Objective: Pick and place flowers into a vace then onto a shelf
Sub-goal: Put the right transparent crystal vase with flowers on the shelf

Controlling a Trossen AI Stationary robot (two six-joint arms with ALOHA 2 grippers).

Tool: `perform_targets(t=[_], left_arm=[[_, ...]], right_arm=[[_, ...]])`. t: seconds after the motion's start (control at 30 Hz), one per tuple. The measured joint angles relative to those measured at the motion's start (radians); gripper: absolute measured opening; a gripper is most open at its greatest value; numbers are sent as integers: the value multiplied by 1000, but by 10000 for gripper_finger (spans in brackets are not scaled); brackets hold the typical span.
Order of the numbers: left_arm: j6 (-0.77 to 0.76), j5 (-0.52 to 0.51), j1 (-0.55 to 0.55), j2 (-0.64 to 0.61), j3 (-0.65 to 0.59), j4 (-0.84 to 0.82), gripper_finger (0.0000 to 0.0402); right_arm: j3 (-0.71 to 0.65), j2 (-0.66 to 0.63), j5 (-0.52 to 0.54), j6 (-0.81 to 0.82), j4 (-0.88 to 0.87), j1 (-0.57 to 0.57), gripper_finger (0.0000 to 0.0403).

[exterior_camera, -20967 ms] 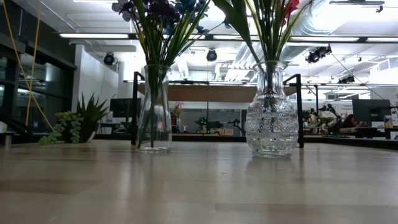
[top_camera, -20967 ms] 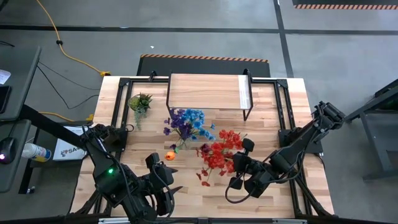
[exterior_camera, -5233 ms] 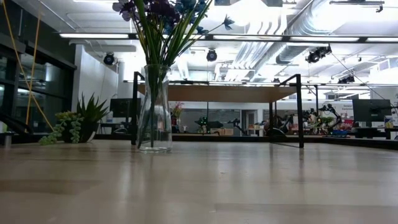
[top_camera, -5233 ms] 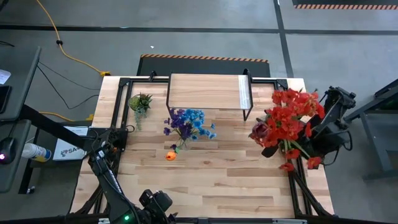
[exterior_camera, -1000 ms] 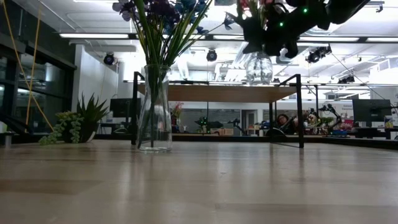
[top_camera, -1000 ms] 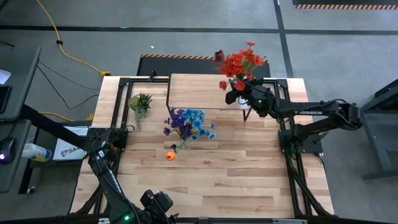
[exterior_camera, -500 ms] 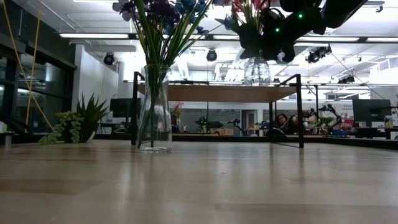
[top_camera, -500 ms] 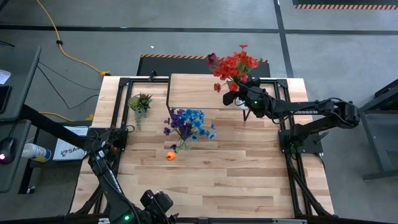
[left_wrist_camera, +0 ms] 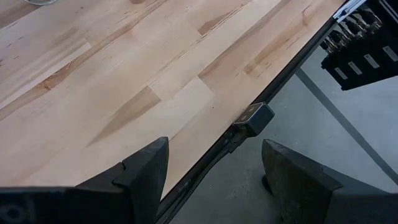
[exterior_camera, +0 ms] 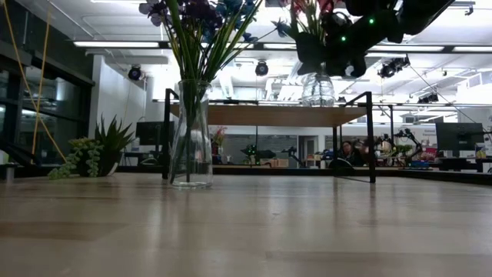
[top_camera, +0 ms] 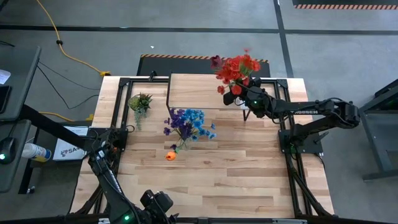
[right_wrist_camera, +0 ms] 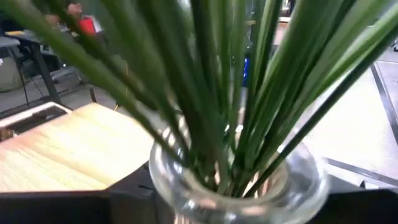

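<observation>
A cut-glass vase (exterior_camera: 317, 88) of red flowers (top_camera: 235, 67) is in my right gripper (top_camera: 244, 98) over the right end of the shelf (top_camera: 205, 92). In the low view its base is level with the shelf's top (exterior_camera: 261, 115). Whether it rests there, I cannot tell. A slim clear vase (exterior_camera: 191, 142) of blue and purple flowers (top_camera: 186, 121) stands on its base on the table. One orange bloom (top_camera: 170, 155) lies on the boards beside it. My left gripper (left_wrist_camera: 211, 168) is open at the table's near edge, touching nothing. My right gripper holds the cut-glass vase by its neck, just under the rim (right_wrist_camera: 292, 186), between its two fingers (right_wrist_camera: 127, 199). It comes level from the table's right side. The vase is upright, and its green stems (right_wrist_camera: 217, 106) rise out of the mouth.
A small green spiky plant (top_camera: 140, 101) stands left of the shelf. The shelf's black legs (exterior_camera: 370, 138) are at the table's far side. Bare boards (top_camera: 236, 174) stretch across the near half of the table. A black frame (top_camera: 283, 130) runs along the table's sides.
My right gripper has carried the vase of red flowers toward the table's far side and up, bringing its base to the level of the shelf's top. The red blooms have swayed as it moved. The gripper is now wider open around the vase.
</observation>
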Motion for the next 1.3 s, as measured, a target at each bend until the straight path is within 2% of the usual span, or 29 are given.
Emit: perform_targets(t=[0.1,0.23,0.6,0.9,1.3], left_arm=[[0,0,0,0,0,1,291],[1,0,0,0,0,3,291],[1,0,0,0,0,4,291],[1,0,0,0,0,4,291],[1,0,0,0,0,3,291]], right_arm=[[0,1,-3,21,-17,0,210],[0,0,-4,24,-43,0,232],[0,0,-6,24,-55,0,235],[0,0,-67,16,-55,0,236],[0,0,-25,-7,-54,1,236]])
